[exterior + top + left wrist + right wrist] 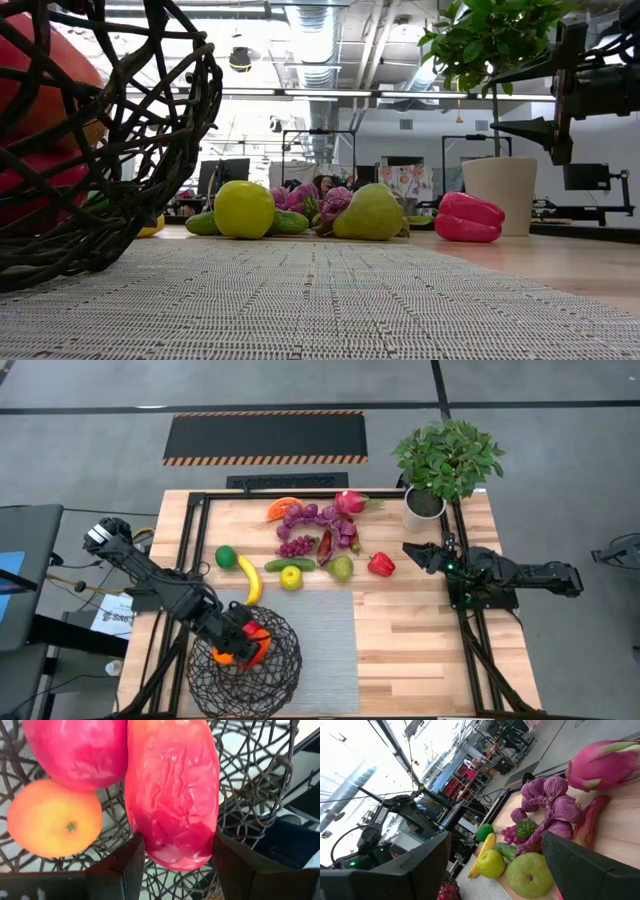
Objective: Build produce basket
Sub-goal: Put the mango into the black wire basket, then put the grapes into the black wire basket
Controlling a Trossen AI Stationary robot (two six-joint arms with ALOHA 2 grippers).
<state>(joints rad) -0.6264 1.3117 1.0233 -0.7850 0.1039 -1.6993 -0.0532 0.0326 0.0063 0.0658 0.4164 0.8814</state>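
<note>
The black wire basket stands on a grey mat at the near left. My left gripper reaches down into it and is letting go of a red oblong toy fruit. Beside that fruit, inside the basket, lie an orange and a round red fruit. The other produce lies on the wood farther back: a banana, a yellow-green apple, a pear, a red pepper, grapes and a dragonfruit. My right gripper waits open at the right, off the table top. My left gripper is opening around the red oblong fruit at its near end, one finger on each long side. The fingers slant down into the basket from the table's left. The fruit stretches away from the fingers, beside the round red fruit and above the basket's wire.
A leafy plant in a white pot stands at the far right, close to my right arm. The grey mat lies bare to the right of the basket. Black frame rails run along the table's left, far and right sides.
</note>
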